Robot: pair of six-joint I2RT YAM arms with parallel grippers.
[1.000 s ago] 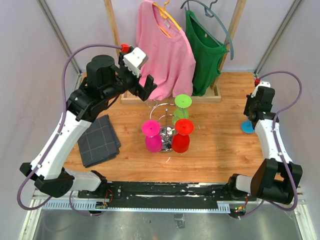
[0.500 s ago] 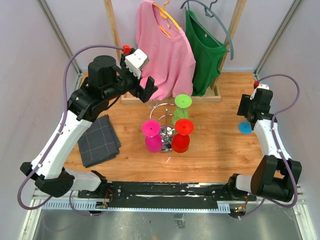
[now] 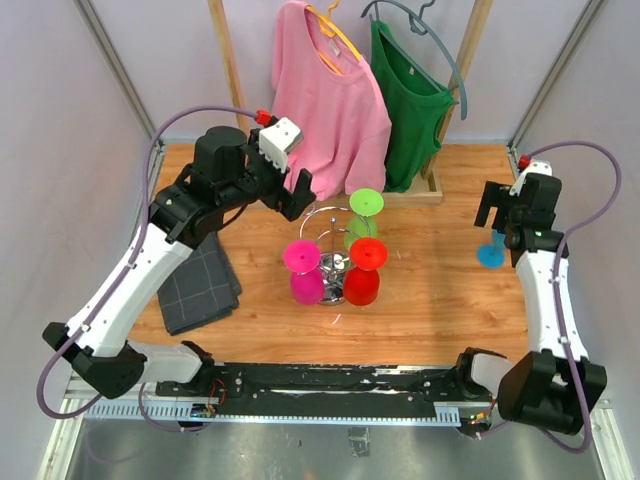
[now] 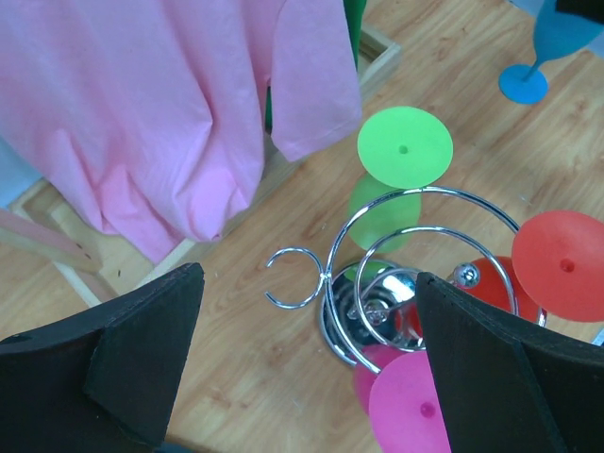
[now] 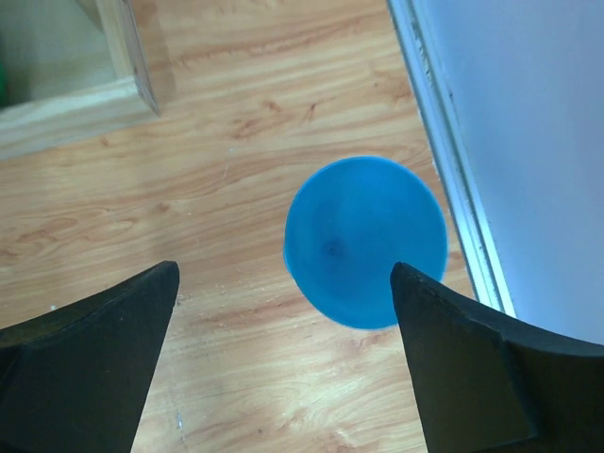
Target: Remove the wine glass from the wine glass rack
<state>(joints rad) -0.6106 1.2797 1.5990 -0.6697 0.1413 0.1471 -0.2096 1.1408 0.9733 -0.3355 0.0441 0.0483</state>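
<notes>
Pink shirt point(image 3: 330, 100) and green shirt point(image 3: 410, 100) hang; grey cloth point(image 3: 195, 282) lies flat.

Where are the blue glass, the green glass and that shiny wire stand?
blue glass point(image 5: 366, 241): right wrist view, on its bowl.
green glass point(image 4: 405, 147): left wrist view, on its foot.
wire stand point(image 4: 377, 302): left wrist view, on its centre.

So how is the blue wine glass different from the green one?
The blue wine glass stands upright on the table, foot down; the green wine glass hangs upside down from the wine glass rack, foot up. The blue one stands alone; the green one hangs beside a red glass and a pink glass. Both are coloured wine glasses.
</notes>
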